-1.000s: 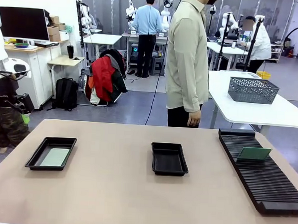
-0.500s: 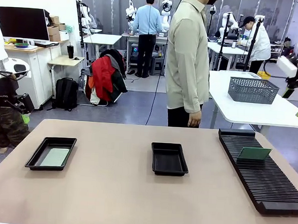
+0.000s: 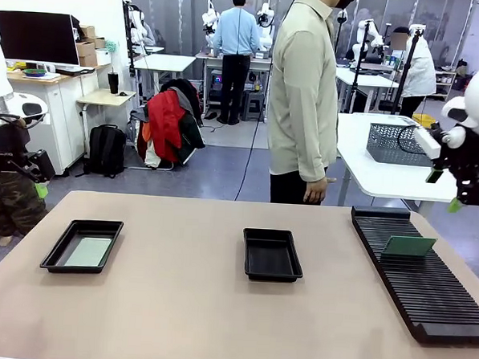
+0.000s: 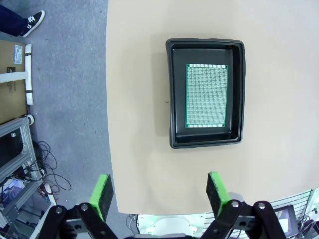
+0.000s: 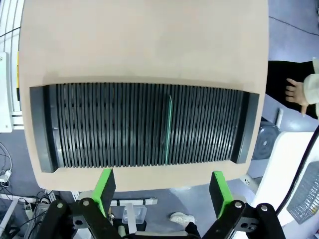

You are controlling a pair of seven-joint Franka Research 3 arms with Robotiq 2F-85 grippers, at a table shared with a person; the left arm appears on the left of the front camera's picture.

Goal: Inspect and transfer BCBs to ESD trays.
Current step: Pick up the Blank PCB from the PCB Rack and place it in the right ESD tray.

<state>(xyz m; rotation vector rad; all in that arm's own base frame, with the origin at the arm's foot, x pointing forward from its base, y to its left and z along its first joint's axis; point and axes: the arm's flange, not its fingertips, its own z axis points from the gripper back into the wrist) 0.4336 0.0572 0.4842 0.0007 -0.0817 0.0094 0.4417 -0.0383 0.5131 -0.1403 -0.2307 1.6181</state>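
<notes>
The left gripper (image 4: 159, 191) and right gripper (image 5: 162, 189) hang released, holding nothing. One BCB (image 4: 207, 95) lies flat in the left ESD tray (image 4: 172, 99). A second BCB (image 3: 409, 246) stands, seemingly tilted, in the ribbed rack (image 3: 430, 298).

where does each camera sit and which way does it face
Front view: on the robot's side, looking across the table at the person; the right gripper open at upper right, the left gripper at the left edge.
Left wrist view: above the table's edge, looking down on the left tray holding a board; its open fingers below.
Right wrist view: over the rack, looking down on its upright board; its open fingers, the person's hand.
Shared: front and left wrist show that tray; front and right wrist show the rack.
</notes>
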